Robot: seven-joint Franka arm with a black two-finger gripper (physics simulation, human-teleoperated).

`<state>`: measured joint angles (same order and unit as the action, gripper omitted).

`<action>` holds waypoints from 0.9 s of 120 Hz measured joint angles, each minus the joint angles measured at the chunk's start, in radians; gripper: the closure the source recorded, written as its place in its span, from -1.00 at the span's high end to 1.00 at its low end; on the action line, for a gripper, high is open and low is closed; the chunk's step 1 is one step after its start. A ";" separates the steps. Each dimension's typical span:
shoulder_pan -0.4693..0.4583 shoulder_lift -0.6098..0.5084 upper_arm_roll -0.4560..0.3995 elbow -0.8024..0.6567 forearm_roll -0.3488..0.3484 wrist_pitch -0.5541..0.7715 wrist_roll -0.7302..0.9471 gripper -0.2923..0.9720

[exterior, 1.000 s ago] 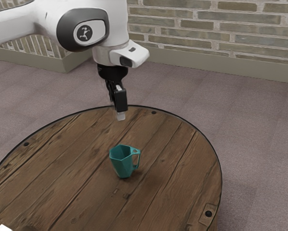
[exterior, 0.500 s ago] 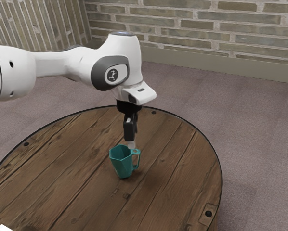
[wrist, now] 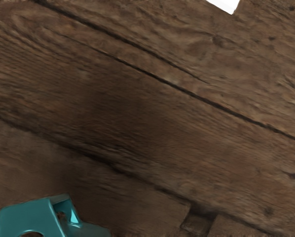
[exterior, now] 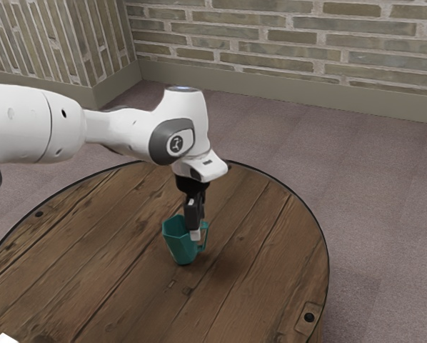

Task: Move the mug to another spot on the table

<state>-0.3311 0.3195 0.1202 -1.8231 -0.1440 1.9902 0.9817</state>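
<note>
A teal angular mug (exterior: 176,243) stands upright near the middle of the round wooden table (exterior: 270,243), its handle toward the exterior view's right. My gripper (exterior: 194,230) points straight down at the mug's rim on the handle side, with its white tip in front of the mug's upper wall. In the wrist view the mug's (wrist: 44,219) rim and handle lie just under my hand.
The table's dark rim (exterior: 320,236) curves close by on the exterior view's right, with carpet floor below. A small white object (exterior: 3,338) lies at the table's near-left edge. Bare planks (exterior: 106,236) stretch to the mug's left and front.
My arm has come forward and down from above the table's far side until the gripper reaches the mug's rim by the handle. The mug has not moved.
</note>
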 joint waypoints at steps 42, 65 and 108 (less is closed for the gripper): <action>0.000 0.090 0.028 0.081 0.011 0.037 0.047 0.54; 0.000 0.133 0.035 0.084 0.013 0.058 0.063 0.54; -0.001 0.168 0.035 0.083 0.012 0.085 0.077 0.49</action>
<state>-0.3322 0.4880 0.1549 -1.7405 -0.1323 2.0749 1.0589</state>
